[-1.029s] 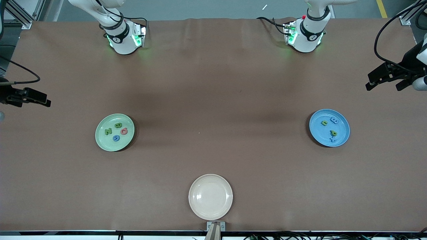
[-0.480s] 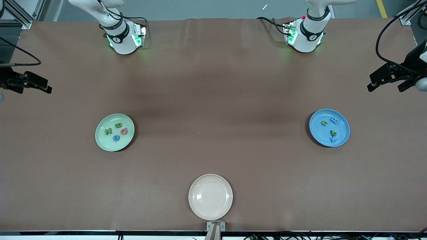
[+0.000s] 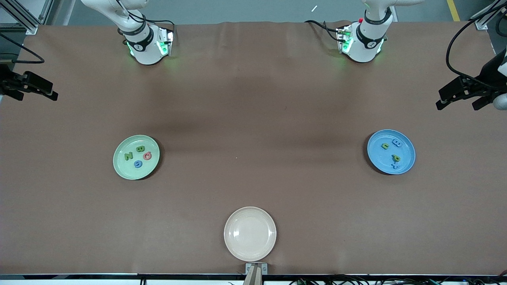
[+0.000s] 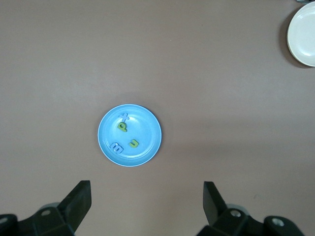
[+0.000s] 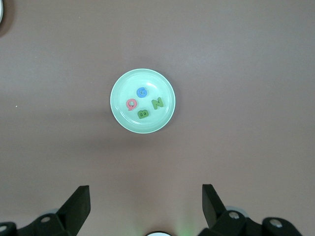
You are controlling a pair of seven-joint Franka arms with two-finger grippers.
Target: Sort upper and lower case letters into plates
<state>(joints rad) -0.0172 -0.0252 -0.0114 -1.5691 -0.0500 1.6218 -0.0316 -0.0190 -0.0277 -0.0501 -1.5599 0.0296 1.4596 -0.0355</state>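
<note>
- On the counter (image 3: 253, 118), four letters (image 3: 138, 156) lie in the mint plate (image 3: 123, 168), four in the blue plate (image 3: 382, 160)
- Left gripper (image 3: 459, 97) and right gripper (image 3: 37, 89) hang at the counter's ends, jaws open, empty

Robotics lab setting: two white arm bases (image 3: 146, 43) bolted to a brown paper-covered worktop (image 3: 253, 99), loose black cabling (image 3: 455, 43), aluminium frame rail (image 3: 23, 18) at one corner, grey floor with yellow tape line (image 3: 453, 10).
</note>
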